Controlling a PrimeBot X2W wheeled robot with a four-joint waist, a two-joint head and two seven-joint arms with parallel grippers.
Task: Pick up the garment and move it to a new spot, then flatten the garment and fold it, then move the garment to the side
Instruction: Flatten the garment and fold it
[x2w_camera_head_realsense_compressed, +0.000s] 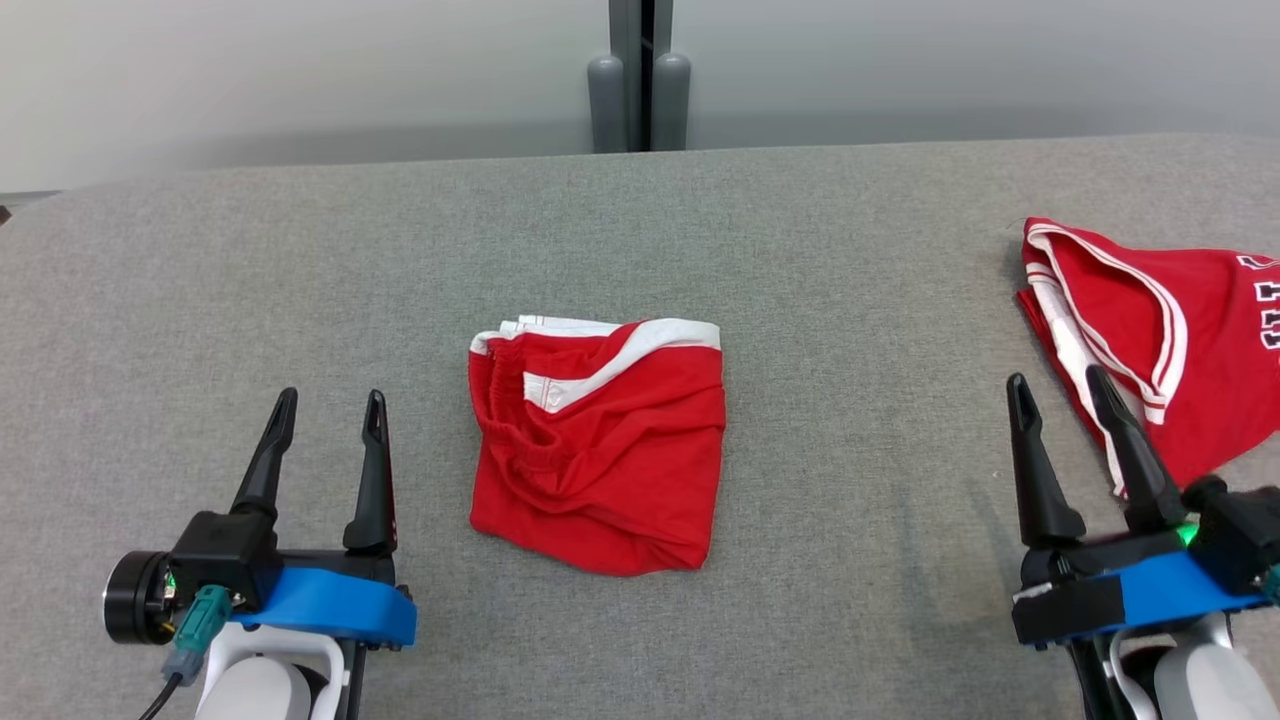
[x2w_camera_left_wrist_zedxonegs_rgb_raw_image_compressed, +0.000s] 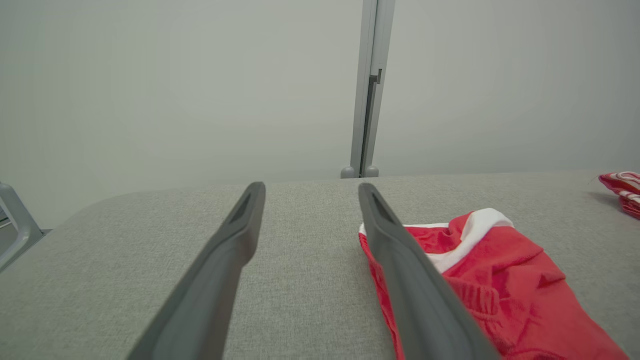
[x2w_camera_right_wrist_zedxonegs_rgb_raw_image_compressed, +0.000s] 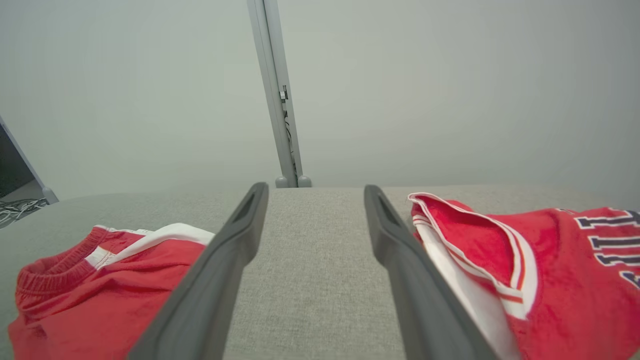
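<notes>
A folded red garment with white trim and an elastic waistband (x2w_camera_head_realsense_compressed: 600, 470) lies on the grey table's middle; it also appears in the left wrist view (x2w_camera_left_wrist_zedxonegs_rgb_raw_image_compressed: 500, 280) and the right wrist view (x2w_camera_right_wrist_zedxonegs_rgb_raw_image_compressed: 100, 285). A second red garment, a jersey with white edging and dark lettering (x2w_camera_head_realsense_compressed: 1180, 350) (x2w_camera_right_wrist_zedxonegs_rgb_raw_image_compressed: 550, 280), lies rumpled at the table's right edge. My left gripper (x2w_camera_head_realsense_compressed: 333, 397) (x2w_camera_left_wrist_zedxonegs_rgb_raw_image_compressed: 311, 187) is open and empty, just left of the folded piece. My right gripper (x2w_camera_head_realsense_compressed: 1056, 377) (x2w_camera_right_wrist_zedxonegs_rgb_raw_image_compressed: 315, 187) is open and empty too, its right finger over the jersey's near-left edge.
The grey fabric-covered table (x2w_camera_head_realsense_compressed: 800, 250) stretches wide, with bare cloth between the two garments and on the left. A grey post (x2w_camera_head_realsense_compressed: 640, 90) stands behind the far edge against a pale wall.
</notes>
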